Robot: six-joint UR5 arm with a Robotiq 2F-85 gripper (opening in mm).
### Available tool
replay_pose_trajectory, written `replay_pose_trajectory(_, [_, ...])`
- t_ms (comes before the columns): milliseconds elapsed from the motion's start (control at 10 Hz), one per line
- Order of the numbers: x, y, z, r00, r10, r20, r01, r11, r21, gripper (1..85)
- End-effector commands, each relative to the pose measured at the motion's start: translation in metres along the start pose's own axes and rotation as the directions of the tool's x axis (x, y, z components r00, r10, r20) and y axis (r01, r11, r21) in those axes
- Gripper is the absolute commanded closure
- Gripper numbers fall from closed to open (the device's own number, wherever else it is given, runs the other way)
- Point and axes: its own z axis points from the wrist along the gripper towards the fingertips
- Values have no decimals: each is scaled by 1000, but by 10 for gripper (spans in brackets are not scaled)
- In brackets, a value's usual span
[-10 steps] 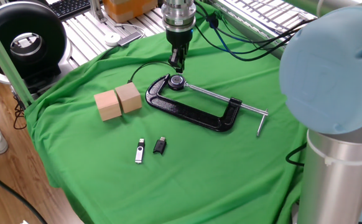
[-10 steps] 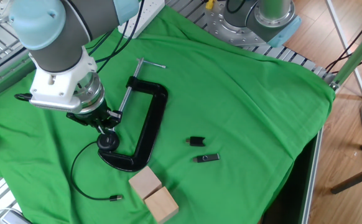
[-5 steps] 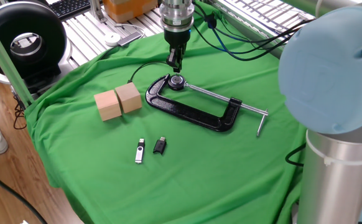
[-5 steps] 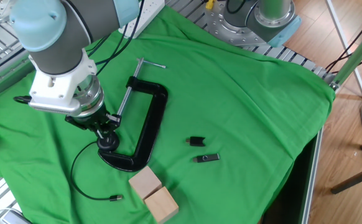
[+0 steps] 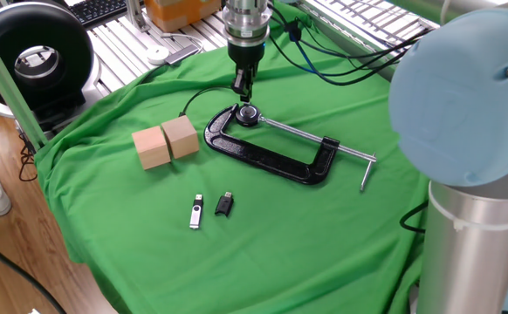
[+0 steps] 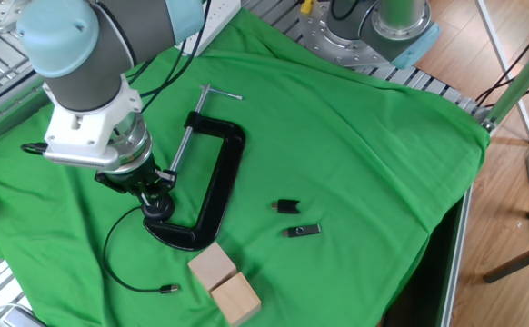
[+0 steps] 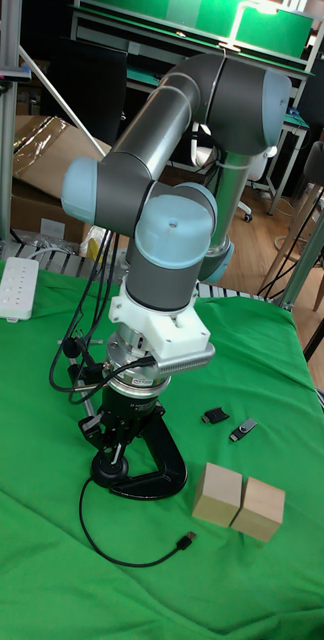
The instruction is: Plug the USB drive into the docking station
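1. Jaws of the gripper (image 5: 243,91) look drawn close together with a small USB drive between them, though from these angles I cannot tell for certain whether they are fully closed.
2. It hangs just above the round black docking station held in the C-clamp (image 5: 271,153), at the far side of the green cloth (image 5: 324,235), with the task's thing in its jaws.
3. Lying flat at the near side of the cloth is a silver USB drive (image 5: 195,211), with a small black adapter (image 5: 224,204) just beside it on its right; two wooden blocks (image 5: 167,142) sit farther back and to the left.
4. A thin black cable (image 6: 128,272) loops from the docking station to a loose plug on the cloth; the station is visible under the gripper.
5. Judging by this, the pick is done: the arm is in the insertion phase.
6. Next, the gripper needs to stay over the docking station and push the held drive into its port.
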Motion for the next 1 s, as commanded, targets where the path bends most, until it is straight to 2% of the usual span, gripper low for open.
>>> replay_pose_trajectory(0, [1, 2, 1, 1000, 5, 17, -5, 1000, -4, 840])
replay_pose_trajectory(300, [2, 7, 5, 1000, 5, 29, -5, 1000, -13, 840])
replay_pose_trajectory(900, [1, 6, 8, 999, -3, 33, 3, 1000, -5, 840])
